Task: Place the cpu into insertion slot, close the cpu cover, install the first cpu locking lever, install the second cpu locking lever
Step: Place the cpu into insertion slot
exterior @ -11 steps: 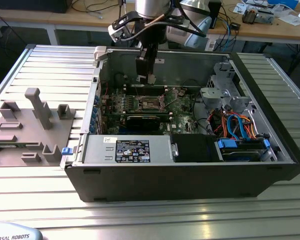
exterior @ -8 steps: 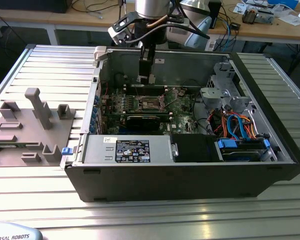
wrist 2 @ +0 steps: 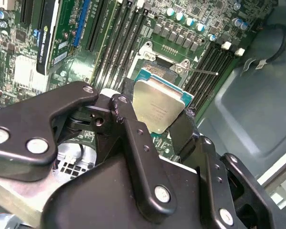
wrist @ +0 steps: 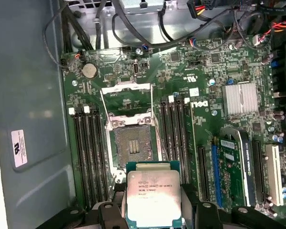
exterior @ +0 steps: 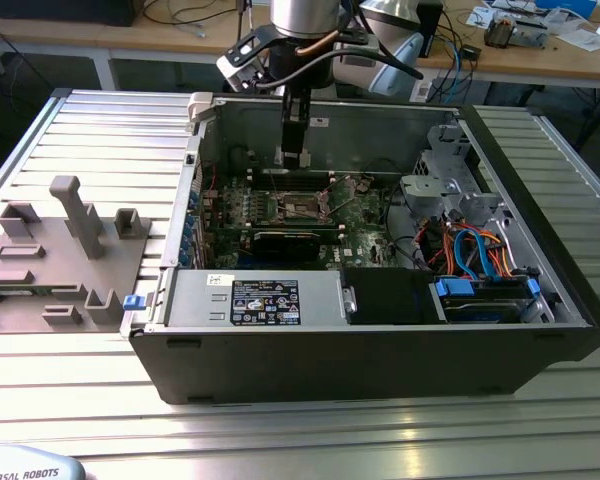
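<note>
The cpu [wrist: 153, 198] sits pinched in my gripper [wrist: 155, 212], one finger on each of two opposite edges. It hangs flat and lid up over the board [wrist: 200, 71], just short of the bare socket [wrist: 133, 145], and the cover [wrist: 126, 93] is flipped open beyond that. I'd guess it's light, stiff and fragile underneath, so edges only. It's near square with no real long axis, and its sides look lined up with the socket. In the exterior view I'm deep in the case [exterior: 380, 350], toward its far wall.

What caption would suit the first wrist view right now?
Jaws shut on the cpu, held clear of the empty insertion slot with the cpu cover swung open.
</note>
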`<state>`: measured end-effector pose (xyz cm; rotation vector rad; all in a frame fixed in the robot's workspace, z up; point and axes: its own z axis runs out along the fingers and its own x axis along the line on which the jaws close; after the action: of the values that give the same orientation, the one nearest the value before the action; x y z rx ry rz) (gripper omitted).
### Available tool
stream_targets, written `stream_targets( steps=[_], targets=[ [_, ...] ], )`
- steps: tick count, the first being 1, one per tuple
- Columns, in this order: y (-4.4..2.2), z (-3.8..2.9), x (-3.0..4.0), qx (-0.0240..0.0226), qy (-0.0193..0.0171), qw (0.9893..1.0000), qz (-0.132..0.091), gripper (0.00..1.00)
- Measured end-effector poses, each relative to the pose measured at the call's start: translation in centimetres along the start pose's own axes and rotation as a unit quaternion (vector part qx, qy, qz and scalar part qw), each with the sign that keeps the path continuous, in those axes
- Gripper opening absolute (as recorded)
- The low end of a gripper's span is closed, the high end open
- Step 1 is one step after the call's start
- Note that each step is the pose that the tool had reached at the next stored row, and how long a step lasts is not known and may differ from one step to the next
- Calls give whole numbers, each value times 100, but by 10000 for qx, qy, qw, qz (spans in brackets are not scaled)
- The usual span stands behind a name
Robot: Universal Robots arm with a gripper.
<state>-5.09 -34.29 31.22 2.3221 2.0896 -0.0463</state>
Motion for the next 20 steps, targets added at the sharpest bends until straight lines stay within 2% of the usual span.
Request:
stream_targets(
  steps=[2, 11, 17, 20],
  targets=[
    [0, 0, 0, -5, -1, 9999, -132, 54],
    [0, 0, 0, -16, -3, 9989, -469, 54],
    [0, 0, 0, -26, -5, 9970, -774, 54],
    [0, 0, 0, -28, -6, 9964, -846, 54]
  ],
)
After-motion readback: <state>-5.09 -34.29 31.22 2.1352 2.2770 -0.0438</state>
